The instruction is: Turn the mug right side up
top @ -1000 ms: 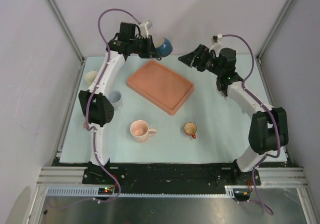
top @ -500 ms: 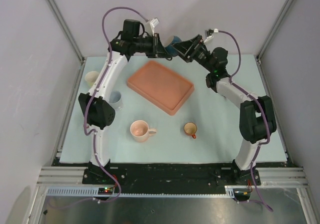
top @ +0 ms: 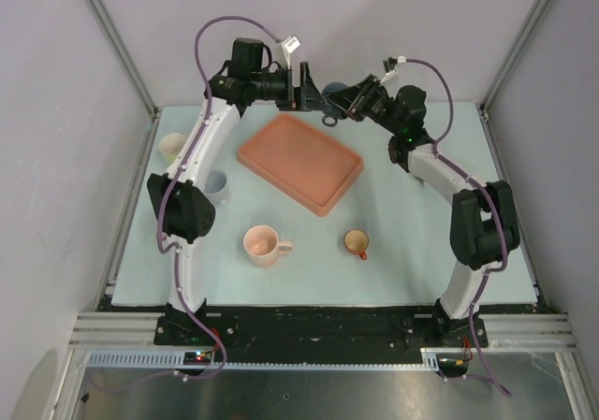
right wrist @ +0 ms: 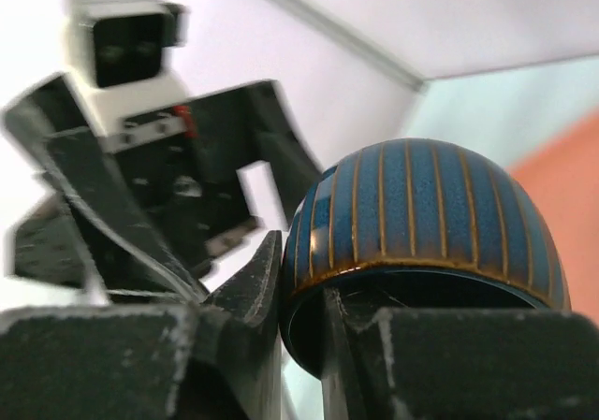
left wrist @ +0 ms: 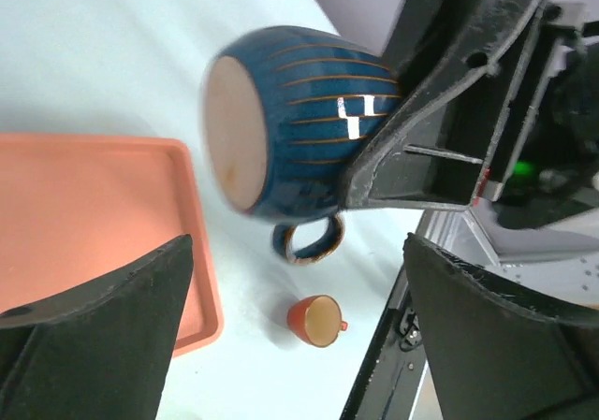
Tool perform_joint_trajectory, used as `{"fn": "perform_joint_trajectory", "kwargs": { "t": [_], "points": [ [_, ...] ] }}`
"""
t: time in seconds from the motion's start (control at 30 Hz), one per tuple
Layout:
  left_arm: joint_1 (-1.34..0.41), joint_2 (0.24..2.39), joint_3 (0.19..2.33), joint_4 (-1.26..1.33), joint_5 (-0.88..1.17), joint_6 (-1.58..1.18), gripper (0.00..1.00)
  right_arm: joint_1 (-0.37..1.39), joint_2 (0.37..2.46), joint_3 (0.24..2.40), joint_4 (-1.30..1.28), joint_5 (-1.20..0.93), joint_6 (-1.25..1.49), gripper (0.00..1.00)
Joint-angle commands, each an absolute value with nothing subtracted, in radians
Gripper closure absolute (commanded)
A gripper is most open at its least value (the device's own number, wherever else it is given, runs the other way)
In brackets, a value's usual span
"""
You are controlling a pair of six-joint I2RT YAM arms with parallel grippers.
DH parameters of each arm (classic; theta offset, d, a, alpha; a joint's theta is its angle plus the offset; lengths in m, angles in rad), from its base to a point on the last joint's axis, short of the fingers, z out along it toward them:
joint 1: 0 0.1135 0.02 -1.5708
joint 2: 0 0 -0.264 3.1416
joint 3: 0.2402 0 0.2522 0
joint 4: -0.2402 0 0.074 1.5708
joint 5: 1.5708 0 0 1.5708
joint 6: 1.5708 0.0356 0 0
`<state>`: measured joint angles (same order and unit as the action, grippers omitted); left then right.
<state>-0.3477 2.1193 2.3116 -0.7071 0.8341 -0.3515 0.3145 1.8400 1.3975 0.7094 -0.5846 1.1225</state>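
Mug: the blue striped mug (top: 335,93) is in the air over the far edge of the table (top: 421,242), just past the far corner of the tray (top: 299,163). It lies on its side, base toward the left arm, handle hanging down.
Right gripper: the right gripper (right wrist: 301,284) is clamped on the mug's rim, one finger inside the mouth and one outside against the wall.
Left gripper: the left gripper (top: 307,91) is spread wide and holds nothing. Its fingers (left wrist: 103,336) flank the mug's base without touching it.
Slip risk: the pinch takes only a thin strip of rim, and the round body hangs out beyond it. A quick wrist roll could probably make the mug pivot or slide out.
Bump risk: the open left fingers sit close on both sides of the mug, so a crooked pull-back could knock it in the right grip.
Drop risk: a fall from here likely lands on the tray's edge or the table, and the mug could chip or roll.
Set-down risk: the inner finger may tip the mug as it lifts out.
Bystanders: the small red cup (top: 356,243) and the pink mug (top: 264,245) stand well apart, near the front.
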Motion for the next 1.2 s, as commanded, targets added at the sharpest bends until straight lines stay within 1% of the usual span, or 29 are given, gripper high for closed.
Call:
{"fn": "perform_joint_trajectory", "kwargs": {
  "t": [0.0, 0.07, 0.17, 0.27, 0.33, 0.43, 0.57, 0.87, 0.93, 0.97, 1.07, 1.17],
  "points": [
    [-0.300, 2.046, 2.267, -0.701, 0.696, -0.271, 0.01, 0.326, 1.620, 1.457, 0.153, -0.421, 0.647, 1.00],
    [-0.286, 2.027, 2.243, -0.736, 0.584, -0.185, 0.01, 0.353, 1.582, 1.522, -0.171, -0.283, 0.432, 1.00],
    [-0.277, 2.002, 2.214, -0.799, 0.417, -0.057, 0.00, 0.369, 1.564, 1.577, -0.529, -0.127, 0.271, 1.00],
    [-0.268, 1.980, 2.185, -0.832, 0.301, 0.025, 0.00, 0.371, 1.552, 1.564, -0.767, 0.002, 0.210, 1.00],
    [-0.265, 1.965, 2.164, -0.845, 0.243, 0.068, 0.00, 0.371, 1.540, 1.490, -0.869, 0.055, 0.209, 1.00],
    [-0.264, 1.947, 2.148, -0.856, 0.180, 0.117, 0.00, 0.355, 1.517, 1.342, -0.917, 0.037, 0.234, 1.00],
    [-0.264, 1.928, 2.134, -0.863, 0.147, 0.136, 0.00, 0.301, 1.500, 1.150, -0.851, -0.038, 0.267, 1.00],
    [-0.267, 1.897, 2.120, -0.869, 0.142, 0.154, 0.00, 0.254, 1.543, 0.958, -0.663, -0.080, 0.307, 1.00],
    [-0.266, 1.889, 2.118, -0.870, 0.144, 0.158, 0.00, 0.252, 1.541, 0.937, -0.635, -0.069, 0.313, 0.91],
    [-0.266, 1.885, 2.117, -0.871, 0.144, 0.159, 0.00, 0.250, 1.541, 0.928, -0.626, -0.066, 0.314, 0.84],
    [-0.265, 1.878, 2.113, -0.871, 0.137, 0.162, 0.00, 0.243, 1.536, 0.912, -0.615, -0.065, 0.318, 0.69],
    [-0.266, 1.865, 2.114, -0.871, 0.124, 0.165, 0.00, 0.242, 1.503, 0.911, -0.632, -0.042, 0.318, 0.48]
  ]
}}
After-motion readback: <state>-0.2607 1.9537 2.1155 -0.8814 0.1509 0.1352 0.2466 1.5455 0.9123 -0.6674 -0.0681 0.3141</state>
